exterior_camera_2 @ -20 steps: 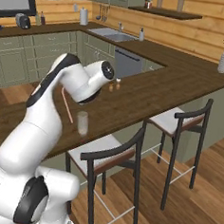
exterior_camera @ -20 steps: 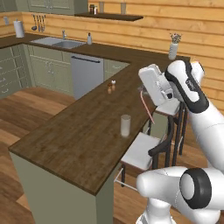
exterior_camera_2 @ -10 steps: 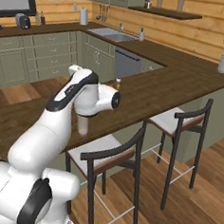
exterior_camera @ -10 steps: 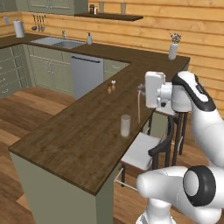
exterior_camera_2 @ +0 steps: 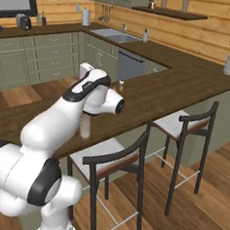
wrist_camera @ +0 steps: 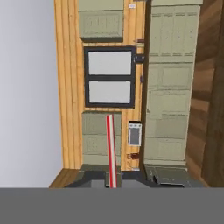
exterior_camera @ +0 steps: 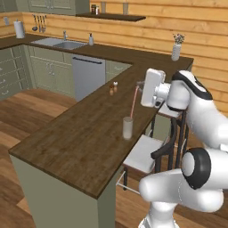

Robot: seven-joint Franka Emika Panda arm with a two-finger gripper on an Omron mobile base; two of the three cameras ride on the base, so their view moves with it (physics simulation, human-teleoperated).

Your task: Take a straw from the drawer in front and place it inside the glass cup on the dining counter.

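Observation:
My gripper [exterior_camera: 140, 87] is shut on the upper end of the straw [exterior_camera: 134, 102], a thin reddish-pink stick that hangs almost upright over the dining counter [exterior_camera: 80, 129]. The straw's lower end reaches the rim of the glass cup [exterior_camera: 128, 128], a small translucent tumbler near the counter's right edge. I cannot tell whether the tip is inside the cup. In the hand view the straw [wrist_camera: 110, 148] rises straight from between the shut fingertips of the gripper [wrist_camera: 111, 180]. In the right base view the arm hides little of the glass cup [exterior_camera_2: 85, 128].
Two small brown shakers [exterior_camera: 113, 88] stand farther along the counter, and a white vase [exterior_camera: 177, 49] with flowers is at the far end. Dark-framed stools [exterior_camera: 149, 156] stand against the counter's right side, close under the arm. The sink [exterior_camera: 62, 43] is at the back left.
The hand has swung left over the counter towards the glass cup, and the straw has come from a slant to nearly upright above the cup. The gripper stays shut.

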